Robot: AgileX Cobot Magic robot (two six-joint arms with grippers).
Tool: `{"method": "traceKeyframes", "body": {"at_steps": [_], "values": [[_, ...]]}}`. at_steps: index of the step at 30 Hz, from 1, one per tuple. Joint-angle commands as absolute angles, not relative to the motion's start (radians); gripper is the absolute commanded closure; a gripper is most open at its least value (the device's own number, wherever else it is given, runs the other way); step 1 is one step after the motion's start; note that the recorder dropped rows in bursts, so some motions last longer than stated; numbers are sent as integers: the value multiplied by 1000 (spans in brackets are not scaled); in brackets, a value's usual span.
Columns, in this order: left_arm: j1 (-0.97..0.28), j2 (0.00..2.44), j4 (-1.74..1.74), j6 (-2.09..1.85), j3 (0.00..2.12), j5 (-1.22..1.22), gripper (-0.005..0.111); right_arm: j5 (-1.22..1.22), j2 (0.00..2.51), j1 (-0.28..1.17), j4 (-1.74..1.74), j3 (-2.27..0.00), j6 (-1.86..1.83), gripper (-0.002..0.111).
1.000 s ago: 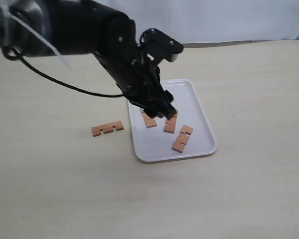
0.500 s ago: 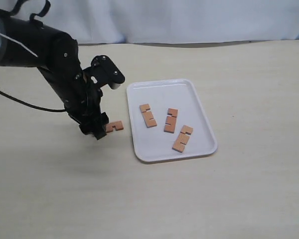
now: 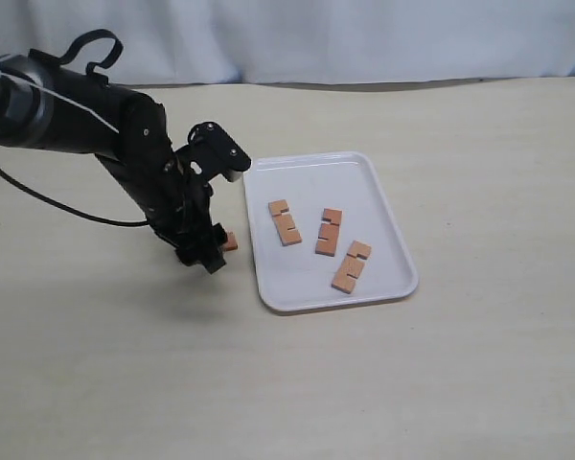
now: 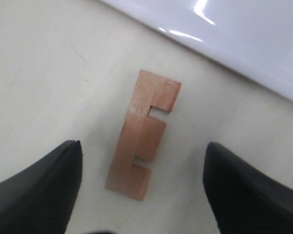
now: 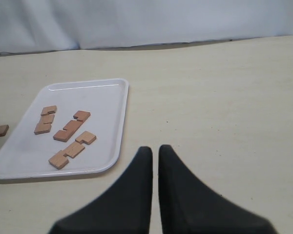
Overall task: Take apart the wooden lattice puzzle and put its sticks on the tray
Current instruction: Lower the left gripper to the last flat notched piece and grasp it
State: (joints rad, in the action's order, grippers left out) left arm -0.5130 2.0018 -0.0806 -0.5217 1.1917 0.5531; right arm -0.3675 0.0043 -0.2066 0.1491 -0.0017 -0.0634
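No interlocked lattice shows; the sticks lie apart. Three reddish-brown notched sticks rest on the white tray (image 3: 307, 177): one (image 3: 285, 221) at the left, one (image 3: 328, 231) in the middle, one (image 3: 350, 265) nearer the front. A fourth stick (image 4: 142, 134) lies flat on the table just left of the tray, mostly hidden by the arm in the exterior view (image 3: 230, 241). My left gripper (image 4: 142, 147) hangs open right over it, a finger on each side, not touching. My right gripper (image 5: 155, 148) is shut and empty, away from the tray (image 5: 97, 102).
The beige table runs wide on all sides of the tray. A pale cloth backdrop (image 3: 364, 38) closes the far edge. A black cable (image 3: 67, 201) trails from the left arm across the table.
The left arm has swung from above the tray to the left and come down over the stick on the table, now covering most of it. The three sticks on the tray have stayed put.
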Motion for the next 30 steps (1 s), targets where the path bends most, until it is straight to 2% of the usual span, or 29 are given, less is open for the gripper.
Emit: {"method": "traceKeyframes", "body": {"at_steps": [1, 6, 30], "values": [[-511, 2001, -91, -523, 1189, 538, 41, -365, 0, -212, 149, 0, -66, 104], [-513, 2001, -91, -561, 1189, 598, 41, -366, 0, -212, 149, 0, -66, 104], [-488, 2039, -165, -600, 1210, 587, 41, -366, 0, -212, 149, 0, -66, 104]]}}
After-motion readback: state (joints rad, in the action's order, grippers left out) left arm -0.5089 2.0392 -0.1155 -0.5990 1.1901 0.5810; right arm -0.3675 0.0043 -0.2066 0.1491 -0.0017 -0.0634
